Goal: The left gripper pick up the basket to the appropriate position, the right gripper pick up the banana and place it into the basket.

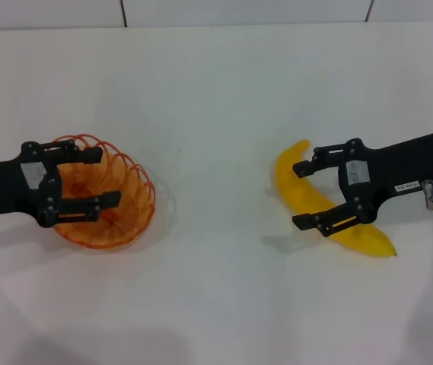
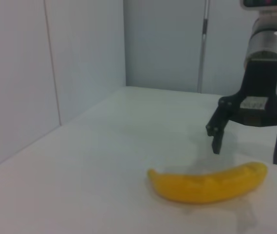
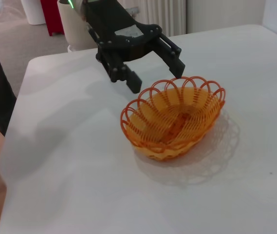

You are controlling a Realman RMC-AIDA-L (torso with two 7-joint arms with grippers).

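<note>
The orange wire basket [image 1: 138,182] stands on the white table at the left. My left gripper [image 1: 94,179] is open, with its fingers spread over the basket's middle. In the right wrist view the left gripper [image 3: 155,75] hovers open just above the basket [image 3: 177,141], which holds nothing. The yellow banana [image 1: 368,239] lies flat on the table at the right. My right gripper [image 1: 300,195] is open and straddles the banana's middle. In the left wrist view the right gripper [image 2: 248,148] stands open just above the banana [image 2: 209,185].
The white table [image 1: 216,99] runs to a pale wall at the back. In the right wrist view the table's edge [image 3: 11,141] drops to the floor, with a red object [image 3: 55,17] beyond it.
</note>
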